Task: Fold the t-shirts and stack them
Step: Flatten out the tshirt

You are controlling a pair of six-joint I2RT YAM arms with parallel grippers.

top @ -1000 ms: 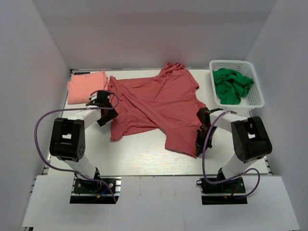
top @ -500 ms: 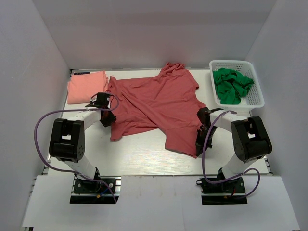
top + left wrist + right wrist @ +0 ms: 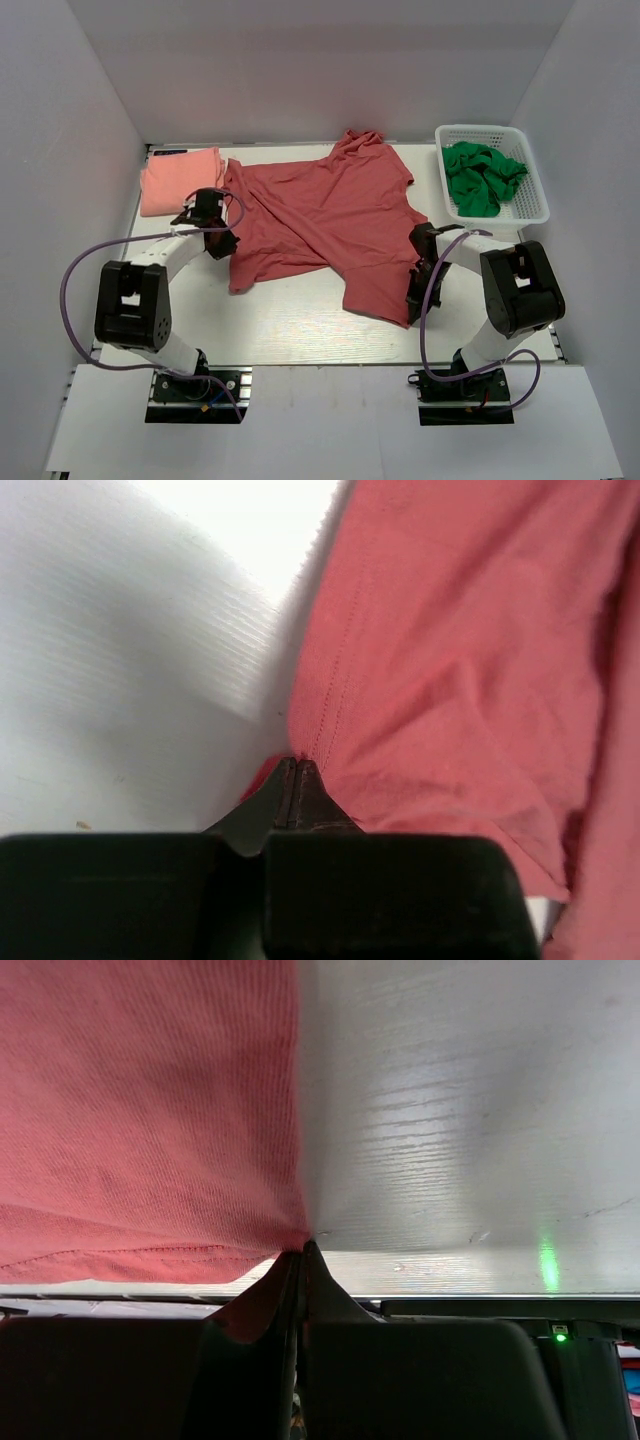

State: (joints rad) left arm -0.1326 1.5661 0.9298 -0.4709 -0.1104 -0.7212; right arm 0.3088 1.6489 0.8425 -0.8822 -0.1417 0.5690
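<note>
The brick-red t-shirt (image 3: 330,220) lies spread and rumpled across the middle of the table. My left gripper (image 3: 224,238) is at its left edge, shut on the stitched hem; in the left wrist view the fingertips (image 3: 297,765) pinch the red cloth (image 3: 460,660). My right gripper (image 3: 412,303) is at the shirt's near right corner, shut on the fabric, and the right wrist view shows that gripper (image 3: 301,1248) holding the hemmed edge (image 3: 140,1110). The salmon-pink t-shirt (image 3: 178,180) lies folded at the far left.
A white basket (image 3: 540,205) holding green cloth (image 3: 480,178) stands at the far right. White walls close in the table on three sides. Purple cables loop beside both arms.
My left gripper has closed from open onto the red shirt's left hem, and its arm has shifted slightly. The right gripper has stayed shut and still.
</note>
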